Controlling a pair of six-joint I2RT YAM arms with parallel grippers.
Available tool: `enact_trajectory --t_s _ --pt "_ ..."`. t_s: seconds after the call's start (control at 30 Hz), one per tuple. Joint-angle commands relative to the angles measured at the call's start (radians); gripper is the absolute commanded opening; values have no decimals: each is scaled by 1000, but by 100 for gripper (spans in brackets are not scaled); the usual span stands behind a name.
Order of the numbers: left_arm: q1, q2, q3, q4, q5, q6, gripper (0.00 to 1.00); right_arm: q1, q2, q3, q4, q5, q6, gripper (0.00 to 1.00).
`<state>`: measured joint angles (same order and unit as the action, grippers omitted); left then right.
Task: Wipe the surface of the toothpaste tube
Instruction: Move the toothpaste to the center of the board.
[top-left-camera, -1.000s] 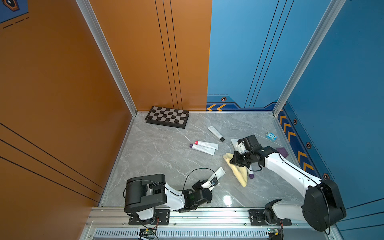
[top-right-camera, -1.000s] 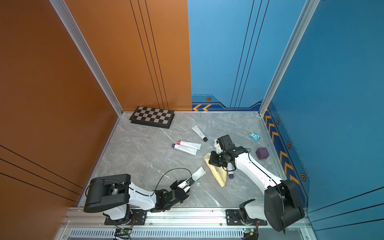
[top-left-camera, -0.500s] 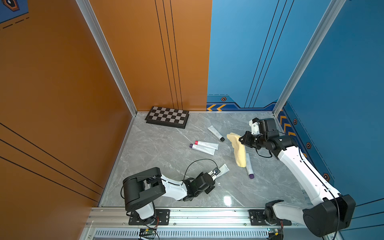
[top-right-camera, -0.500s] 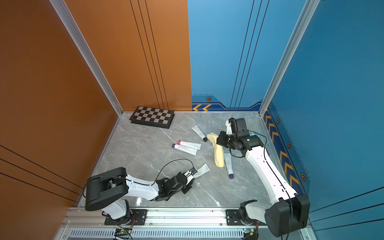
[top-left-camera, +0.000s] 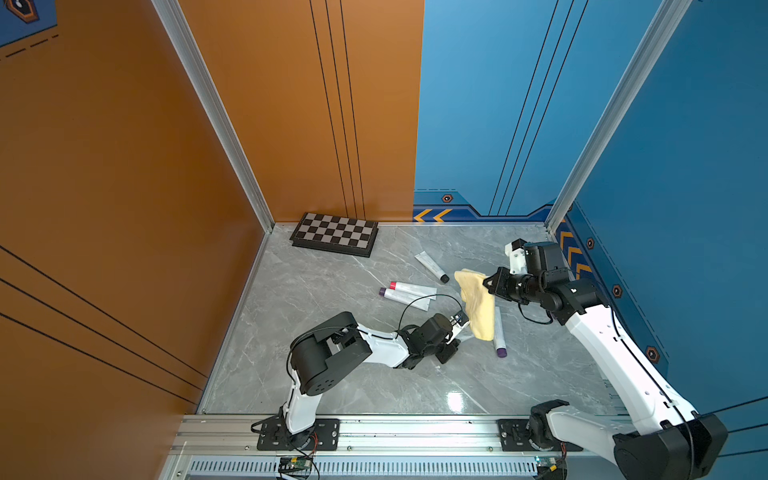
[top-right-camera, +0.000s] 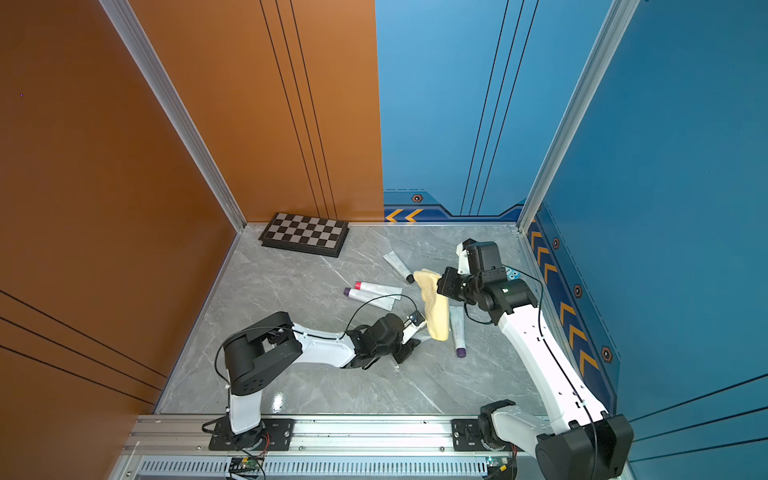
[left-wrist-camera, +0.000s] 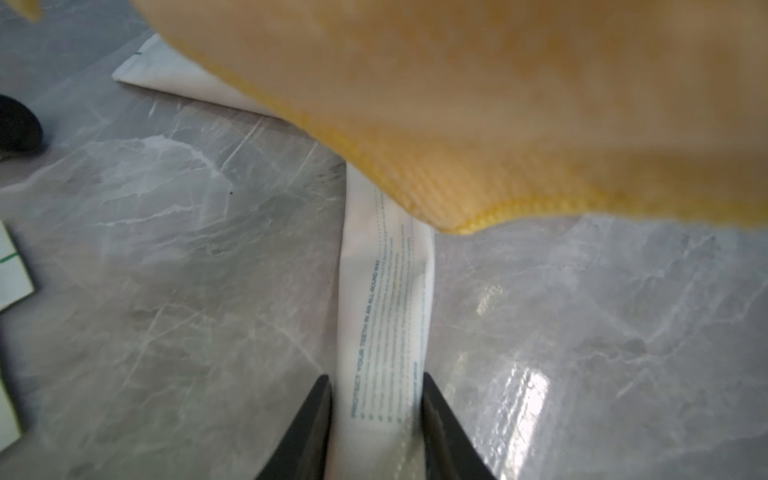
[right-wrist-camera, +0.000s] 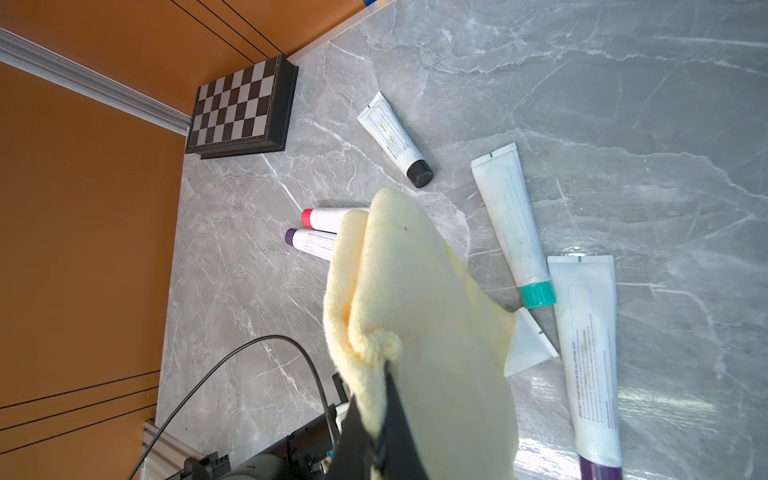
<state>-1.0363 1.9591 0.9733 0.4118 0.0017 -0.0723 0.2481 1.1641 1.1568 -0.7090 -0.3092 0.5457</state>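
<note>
Yellow cloth (top-left-camera: 478, 303) hangs from the right claw (right-wrist-camera: 376, 399), which pinches a bunched fold tight and holds it above the grey marble table (top-left-camera: 332, 291), with the loose hem hanging in the air above the toothpaste tube (left-wrist-camera: 386, 299). That tube lies flat near the middle of the table, its near end between the two black jaws of the left claw (left-wrist-camera: 376, 390), which stand close against its sides (whether they press it or merely flank it cannot be told). The arrangement reads as a division of labour: one arm to steady the tube, the other to draw cloth along it. Spare tubes (top-left-camera: 409, 291) lie nearby, a purple-capped tube (top-left-camera: 500, 332) just beside the cloth. A chessboard (top-left-camera: 334, 234) sits well apart.
</note>
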Motion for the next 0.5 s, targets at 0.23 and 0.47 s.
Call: enact_trajectory --t_s 0.23,0.47 --pt "109 -246 -61 -76 83 -106 85 -12 -42 6 -27 16 -24 0" --pt "335 -389 -91 -238 44 -172 92 -8 -38 5 -26 -1 -23 0"
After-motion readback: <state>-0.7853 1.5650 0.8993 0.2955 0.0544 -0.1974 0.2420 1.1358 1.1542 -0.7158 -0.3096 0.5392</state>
